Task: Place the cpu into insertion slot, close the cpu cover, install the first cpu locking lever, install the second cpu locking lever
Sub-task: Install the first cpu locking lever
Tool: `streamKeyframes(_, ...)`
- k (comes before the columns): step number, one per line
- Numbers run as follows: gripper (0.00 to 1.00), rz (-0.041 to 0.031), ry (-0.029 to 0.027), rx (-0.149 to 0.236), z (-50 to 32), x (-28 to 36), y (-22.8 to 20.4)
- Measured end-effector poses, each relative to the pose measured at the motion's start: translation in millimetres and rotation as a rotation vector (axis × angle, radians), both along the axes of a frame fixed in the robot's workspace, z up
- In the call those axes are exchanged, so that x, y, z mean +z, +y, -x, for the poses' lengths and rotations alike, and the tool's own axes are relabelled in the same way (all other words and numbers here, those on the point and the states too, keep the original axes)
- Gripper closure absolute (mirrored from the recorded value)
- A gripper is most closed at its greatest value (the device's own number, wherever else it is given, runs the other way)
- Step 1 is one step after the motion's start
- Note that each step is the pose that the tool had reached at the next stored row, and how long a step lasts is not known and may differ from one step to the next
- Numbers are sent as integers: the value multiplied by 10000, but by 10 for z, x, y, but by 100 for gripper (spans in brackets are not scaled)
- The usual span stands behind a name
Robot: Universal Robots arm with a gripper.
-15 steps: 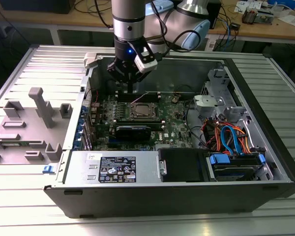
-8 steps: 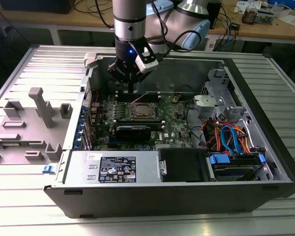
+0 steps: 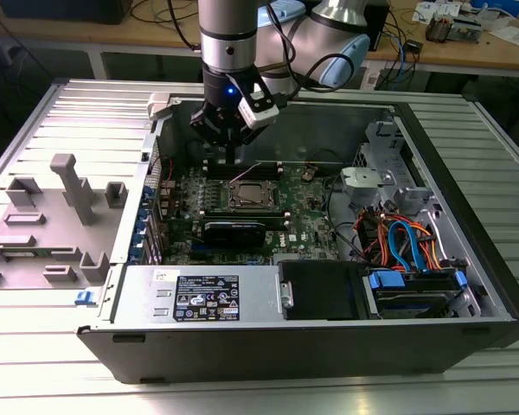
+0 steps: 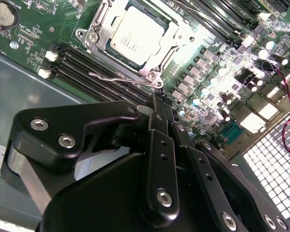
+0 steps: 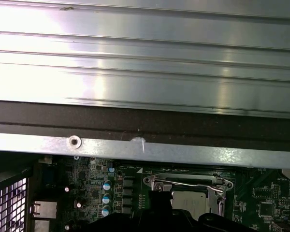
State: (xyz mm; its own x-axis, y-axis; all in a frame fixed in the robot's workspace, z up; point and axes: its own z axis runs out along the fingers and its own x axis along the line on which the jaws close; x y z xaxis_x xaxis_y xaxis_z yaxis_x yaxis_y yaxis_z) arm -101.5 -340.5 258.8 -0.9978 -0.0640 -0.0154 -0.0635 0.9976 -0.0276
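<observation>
The cpu (image 4: 135,36), a flat silver-grey square, lies in the insertion slot (image 4: 93,37) on the green board. The cpu cover (image 4: 176,35), a thin silver frame, lies flat around it. A thin wire locking lever (image 4: 118,77) slants up from the socket's corner out over the memory slots; it also shows as the lever (image 5: 188,184) in the first wrist view. My gripper (image 4: 157,99) has its black fingers (image 4: 159,140) pressed together with nothing between them. The tip hovers right by the lever's end. In the exterior view the gripper (image 3: 229,157) hangs just behind the socket (image 3: 255,194).
Long black memory slots (image 4: 82,65) flank the socket. A black expansion card (image 3: 233,232), a power supply (image 3: 203,298) and bundled cables (image 3: 406,242) crowd the case. The case's metal wall (image 5: 145,150) is close behind. Grey fixtures (image 3: 69,194) stand at the exterior view's left.
</observation>
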Motion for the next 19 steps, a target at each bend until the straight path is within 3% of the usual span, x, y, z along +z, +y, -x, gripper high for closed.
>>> streamKeyframes(7, 89, -3, -3, 2, -16, -6, 0)
streamKeyframes(12, 89, -1, 0, 0, -140, -73, 0)
streamKeyframes(14, 89, -44, 0, 2, -164, -91, 0)
streamKeyframes(15, 89, -106, 1, 4, -167, -98, 0)
streamKeyframes(17, 89, -328, 0, 76, -167, -104, 0)
streamKeyframes(19, 89, -350, -1, 87, -177, -125, 1)
